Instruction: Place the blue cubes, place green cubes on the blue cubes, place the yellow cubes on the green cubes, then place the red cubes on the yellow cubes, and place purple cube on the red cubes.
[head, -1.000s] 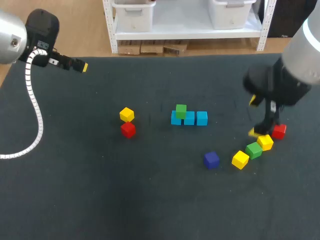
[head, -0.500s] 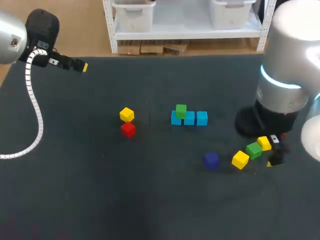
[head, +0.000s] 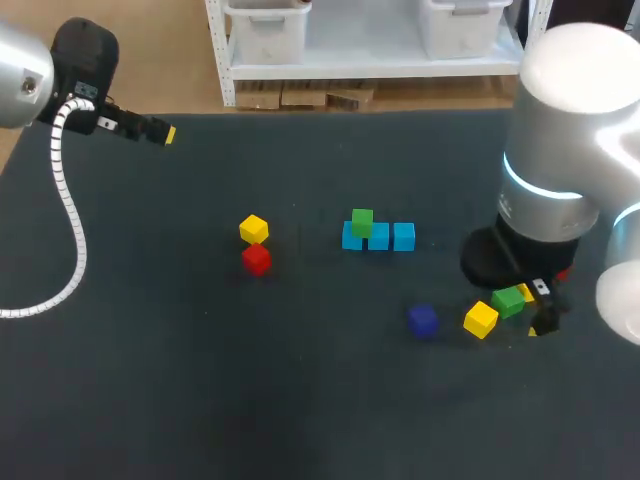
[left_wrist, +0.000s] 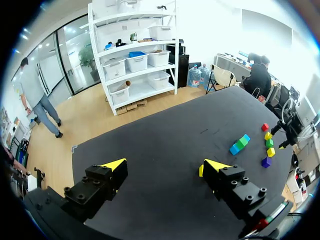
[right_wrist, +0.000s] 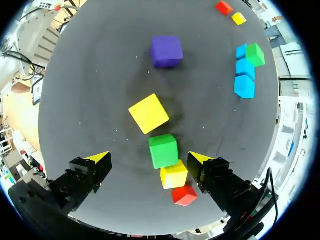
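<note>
Three blue cubes (head: 390, 237) lie in a row mid-table, with a green cube (head: 362, 222) on the left one. Further left sit a yellow cube (head: 253, 229) and a red cube (head: 256, 259). At the right lie a purple cube (head: 422, 320), a yellow cube (head: 480, 319) and a green cube (head: 508, 299). My right gripper (head: 535, 312) hangs open over that group. In the right wrist view the green cube (right_wrist: 163, 150) lies between the spread fingers of the gripper (right_wrist: 150, 160), with a yellow cube (right_wrist: 174, 174) and a red cube (right_wrist: 184, 195) just behind it. My left gripper (head: 165, 132) is open at the far left.
The right arm's bulky body (head: 565, 150) hides the table's right side in the head view. The left gripper (left_wrist: 164, 165) looks across bare dark mat (left_wrist: 165, 135) toward the distant cubes. The mat in front of all the cubes holds nothing.
My right arm has swung forward and lowered. Its gripper went from beside the red and yellow cubes to over the green cube. The left arm and all cubes kept still.
</note>
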